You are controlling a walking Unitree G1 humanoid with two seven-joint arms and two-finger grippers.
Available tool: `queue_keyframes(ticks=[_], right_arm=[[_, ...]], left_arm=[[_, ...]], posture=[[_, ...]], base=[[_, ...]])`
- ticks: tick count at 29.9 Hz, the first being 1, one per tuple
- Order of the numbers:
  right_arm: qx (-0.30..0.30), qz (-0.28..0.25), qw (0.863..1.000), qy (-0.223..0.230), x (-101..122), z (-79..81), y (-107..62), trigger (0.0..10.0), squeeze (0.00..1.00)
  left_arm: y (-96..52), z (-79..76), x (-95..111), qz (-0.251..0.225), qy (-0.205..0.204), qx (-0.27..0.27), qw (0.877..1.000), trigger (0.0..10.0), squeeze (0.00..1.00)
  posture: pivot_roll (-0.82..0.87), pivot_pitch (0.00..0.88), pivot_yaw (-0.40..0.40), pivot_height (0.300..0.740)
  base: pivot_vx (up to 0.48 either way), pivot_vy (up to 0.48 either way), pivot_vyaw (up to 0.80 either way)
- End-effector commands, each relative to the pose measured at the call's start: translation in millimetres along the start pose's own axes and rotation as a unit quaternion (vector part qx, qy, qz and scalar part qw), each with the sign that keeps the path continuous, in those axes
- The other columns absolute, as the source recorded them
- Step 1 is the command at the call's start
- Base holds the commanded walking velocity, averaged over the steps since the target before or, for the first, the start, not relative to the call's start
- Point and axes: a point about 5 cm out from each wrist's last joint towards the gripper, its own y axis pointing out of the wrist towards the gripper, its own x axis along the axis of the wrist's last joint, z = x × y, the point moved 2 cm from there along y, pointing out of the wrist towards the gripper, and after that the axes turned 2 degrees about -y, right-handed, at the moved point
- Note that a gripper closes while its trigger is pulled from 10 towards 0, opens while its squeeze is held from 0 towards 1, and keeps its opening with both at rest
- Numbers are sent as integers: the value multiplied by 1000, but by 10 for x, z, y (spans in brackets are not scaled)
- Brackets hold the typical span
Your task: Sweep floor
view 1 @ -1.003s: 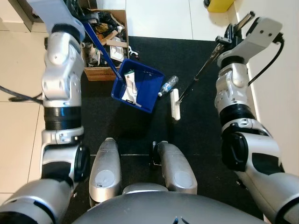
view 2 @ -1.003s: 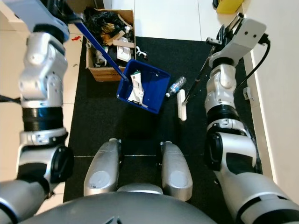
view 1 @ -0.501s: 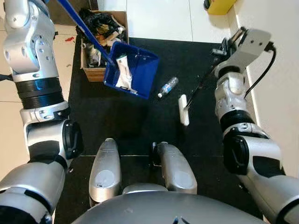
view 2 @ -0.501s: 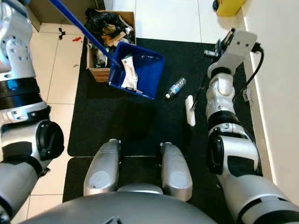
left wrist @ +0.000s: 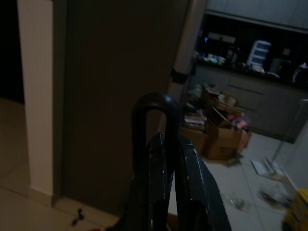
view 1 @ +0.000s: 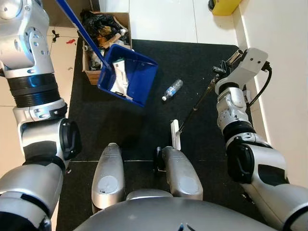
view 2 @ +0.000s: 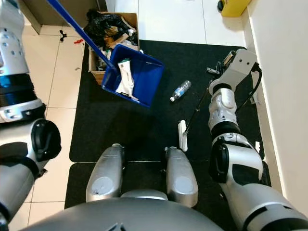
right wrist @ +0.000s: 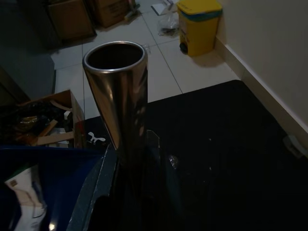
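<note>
A blue dustpan [view 1: 127, 74] on a long blue handle [view 1: 82, 31] hangs tilted over the black mat [view 1: 125, 125], beside a cardboard box. White litter [view 1: 118, 77] lies inside it. My left gripper [left wrist: 171, 144] is shut on the handle's dark hooked end. My right gripper [view 1: 222, 67] is shut on the thin metal pole [right wrist: 118, 91] of a broom. The broom's white head [view 1: 175, 134] rests on the mat just ahead of my right foot. A clear plastic bottle [view 1: 172, 89] lies on the mat between dustpan and broom.
The cardboard box [view 1: 103, 29] full of rubbish stands at the mat's far left corner. A yellow bin [view 1: 224, 6] sits on the white tiles beyond. A wall [view 1: 284, 57] runs along the right. My two feet [view 1: 144, 173] stand at the mat's near edge.
The broom head has swept back across the mat to just ahead of my right foot, and the right arm has dropped. The dustpan has shifted left toward the box. The bottle lies where it was.
</note>
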Motion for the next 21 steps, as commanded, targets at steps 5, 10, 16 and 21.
queue_keyframes(ticks=[5,10,16,21], right_arm=[[-4,-26,1000,-2,139,-51,41,10000,0],[1,-44,999,-5,207,-28,55,10000,0],[0,-56,998,-3,248,2,60,10000,0],[-2,-62,998,2,254,19,56,10000,0]], left_arm=[[24,-56,250,-60,29,-17,998,10000,0],[44,-69,264,-62,33,-22,997,10000,0],[73,-82,281,-64,40,-30,997,10000,0],[109,-109,301,-66,45,-38,996,10000,0]], posture=[[181,9,-68,740],[185,1,-48,740],[190,0,-14,740],[185,0,-2,740]], base=[[480,0,0],[480,0,0],[480,0,0],[480,0,0]])
